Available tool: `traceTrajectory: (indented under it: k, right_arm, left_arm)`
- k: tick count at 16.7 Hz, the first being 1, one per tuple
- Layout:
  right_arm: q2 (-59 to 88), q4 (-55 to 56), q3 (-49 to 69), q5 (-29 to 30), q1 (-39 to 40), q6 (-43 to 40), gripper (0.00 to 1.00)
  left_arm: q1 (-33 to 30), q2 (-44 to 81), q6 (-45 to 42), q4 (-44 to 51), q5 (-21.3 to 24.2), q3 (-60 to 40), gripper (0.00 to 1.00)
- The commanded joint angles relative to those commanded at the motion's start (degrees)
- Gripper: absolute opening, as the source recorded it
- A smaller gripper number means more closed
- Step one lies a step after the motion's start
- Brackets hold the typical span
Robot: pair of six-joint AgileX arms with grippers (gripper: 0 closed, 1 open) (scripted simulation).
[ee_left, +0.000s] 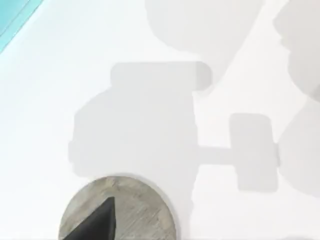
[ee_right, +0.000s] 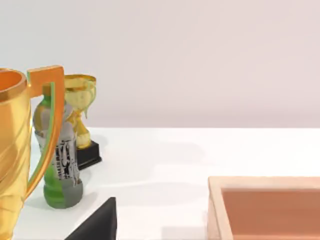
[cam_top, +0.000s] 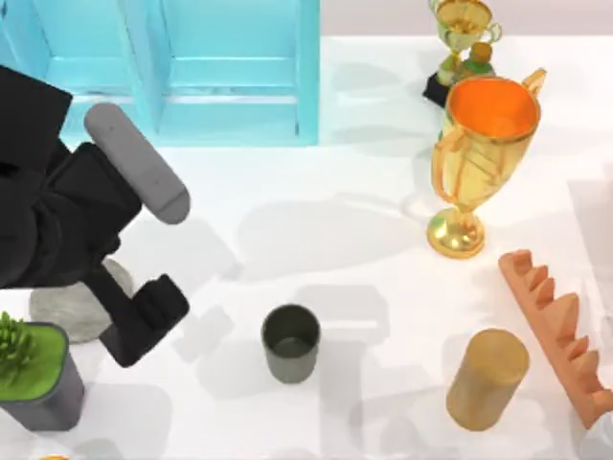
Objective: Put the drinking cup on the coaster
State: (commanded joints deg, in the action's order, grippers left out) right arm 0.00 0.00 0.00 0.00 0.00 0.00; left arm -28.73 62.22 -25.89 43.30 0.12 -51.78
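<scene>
The drinking cup [cam_top: 290,342] is a small dark grey-green cylinder standing upright on the white table, front centre. The coaster [cam_top: 69,309], a round grey stone disc, lies at the front left, partly covered by my left arm. It also appears in the left wrist view as the coaster [ee_left: 137,210], with one dark fingertip [ee_left: 96,222] over it. My left gripper [cam_top: 170,251] hovers open above the table, between the coaster and the cup and left of the cup, holding nothing. One dark fingertip [ee_right: 97,222] of the right gripper juts into the right wrist view.
A blue cabinet [cam_top: 192,67] stands at the back left. A big golden trophy [cam_top: 479,144], a small trophy [cam_top: 463,29] and a green bottle [cam_top: 476,62] are at the back right. A tan cylinder [cam_top: 487,379], an orange toothed rack [cam_top: 560,331] and a potted plant [cam_top: 34,374] line the front.
</scene>
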Motion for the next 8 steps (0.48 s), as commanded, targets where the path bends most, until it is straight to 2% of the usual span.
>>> traceTrajectory:
  k: [4,8]
  right_arm:
    - [0.00,0.00,0.00,0.00,0.00,0.00,1.00]
    - [0.00,0.00,0.00,0.00,0.00,0.00,1.00]
  left_arm:
    - [-9.11,21.85,-8.36,14.12,-0.12,-16.57,1.00]
    - [-15.90,36.82,-14.51,24.27,-0.17,-29.34,1.00]
